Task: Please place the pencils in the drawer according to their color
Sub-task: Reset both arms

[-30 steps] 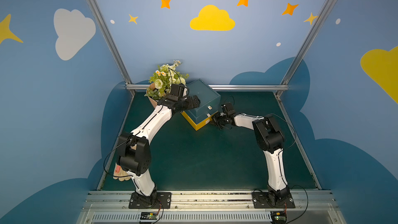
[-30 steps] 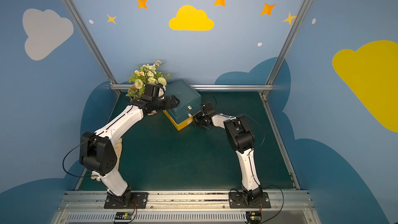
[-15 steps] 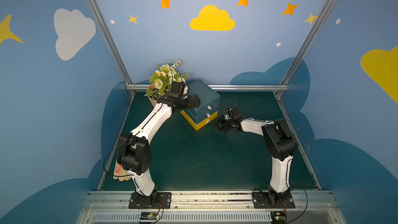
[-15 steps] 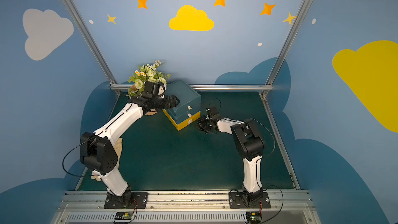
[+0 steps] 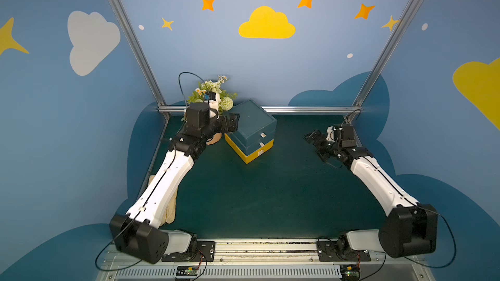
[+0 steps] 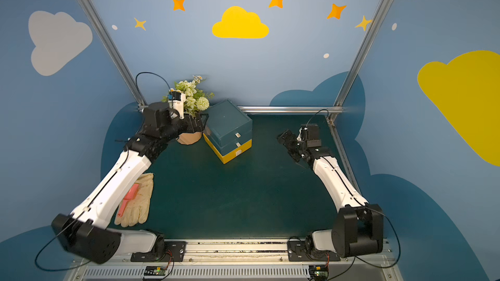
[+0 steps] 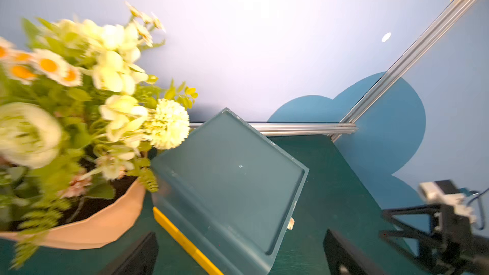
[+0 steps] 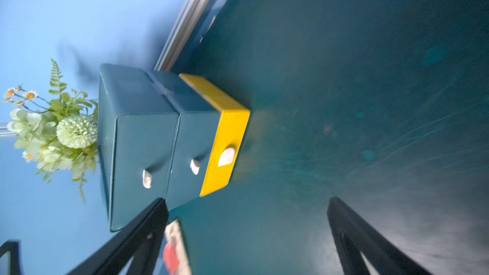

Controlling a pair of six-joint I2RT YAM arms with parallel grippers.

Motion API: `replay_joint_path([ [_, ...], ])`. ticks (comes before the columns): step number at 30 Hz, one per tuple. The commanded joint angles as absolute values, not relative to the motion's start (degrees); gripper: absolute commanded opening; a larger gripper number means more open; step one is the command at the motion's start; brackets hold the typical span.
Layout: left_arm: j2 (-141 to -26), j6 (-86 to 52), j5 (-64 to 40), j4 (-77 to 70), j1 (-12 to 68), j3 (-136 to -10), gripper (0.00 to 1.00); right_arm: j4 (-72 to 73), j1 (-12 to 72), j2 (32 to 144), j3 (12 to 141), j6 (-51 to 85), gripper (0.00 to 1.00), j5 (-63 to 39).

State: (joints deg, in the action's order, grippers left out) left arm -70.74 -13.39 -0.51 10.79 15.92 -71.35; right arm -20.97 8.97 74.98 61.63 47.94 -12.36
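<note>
While no pencils show in any view, the drawer box (image 5: 253, 128) stands with all three drawers pushed in, two teal above one yellow drawer (image 8: 225, 152). The pencils are presumably sorted inside, though that cannot be confirmed. The left gripper (image 5: 234, 124) hovers with its fingers apart and empty, the box's upper corner just ahead of them; contact cannot be judged. A flower pot (image 6: 189, 137) sits close beside that gripper. The right gripper (image 5: 315, 145) hangs spread wide and empty, well apart from the box, whose drawer fronts face it across bare mat (image 5: 270, 198). The step in hand looks like clearing both arms away. To do it well, the left gripper should rise straight off before swinging, so it neither nudges the box nor brushes the flowers; the right has open room. A glove (image 6: 138, 201) lies far behind the left gripper, under its arm.
</note>
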Motion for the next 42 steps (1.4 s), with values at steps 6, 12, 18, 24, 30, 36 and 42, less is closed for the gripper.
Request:
replay_joint_path([
  [6,-58.6,3.6,23.7,-17.3,13.0,-44.3,1.0,-21.8,1.6,64.4,55.0,32.8,0.98,10.4],
  [12,-61.8,-1.4,24.1,-20.3,5.0,-35.2,1.0,-7.7,0.0,64.6,45.1,24.1,0.98,16.1],
  [18,-68.2,-2.7,21.8,-26.7,3.7,-26.8,1.0,-6.9,-0.6,70.6,41.6,22.9,0.99,24.7],
  [24,-78.7,-3.1,22.3,-42.0,3.2,-21.0,1.0,13.1,0.0,75.5,31.5,12.2,0.99,24.2],
  [30,-87.1,-0.7,14.3,-49.1,2.9,-21.3,1.0,30.0,0.8,78.5,25.9,7.3,0.98,14.4],
  [36,-88.3,0.0,4.8,-47.1,0.7,-22.7,1.0,56.2,3.3,89.6,20.4,1.1,0.99,9.1],
  [42,-88.7,-0.5,1.5,-45.7,-0.9,-23.7,1.0,39.9,3.3,85.4,24.7,2.3,0.99,9.3],
])
